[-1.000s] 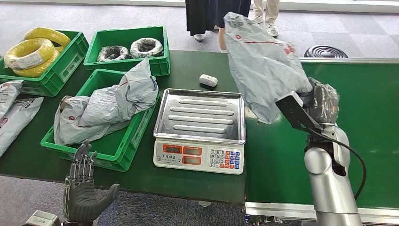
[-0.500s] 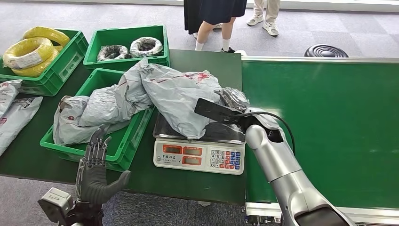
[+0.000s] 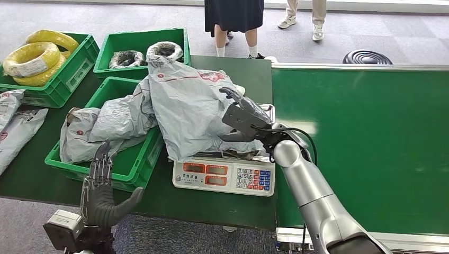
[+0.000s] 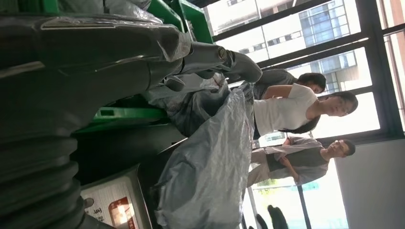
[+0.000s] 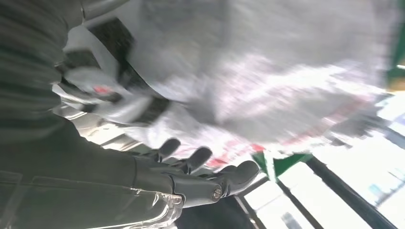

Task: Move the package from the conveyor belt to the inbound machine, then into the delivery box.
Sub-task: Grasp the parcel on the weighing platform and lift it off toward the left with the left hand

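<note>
The grey plastic package (image 3: 185, 108) lies across the tray of the weighing scale (image 3: 222, 175), its far end leaning toward the green crate (image 3: 124, 168) of grey packages. My right hand (image 3: 242, 118) rests at the package's right side over the tray, fingers spread, gripping nothing. The right wrist view shows those fingers (image 5: 200, 177) extended, with the blurred package (image 5: 267, 71) beyond them. My left hand (image 3: 100, 191) hovers open over the table's front edge, in front of the crate. From the left wrist view, the left hand (image 4: 95, 71) and the package (image 4: 210, 167) are both visible.
The green conveyor belt (image 3: 365, 137) runs on the right. Crates of yellow cable coils (image 3: 37, 55) and black and white coils (image 3: 143, 53) stand at the back left. Loose grey packages (image 3: 16, 127) lie at the far left. People (image 3: 233, 16) stand behind the table.
My right arm swung left from above the belt with the package, laid it on the scale tray and opened its fingers. My left hand rose slightly and shifted right.
</note>
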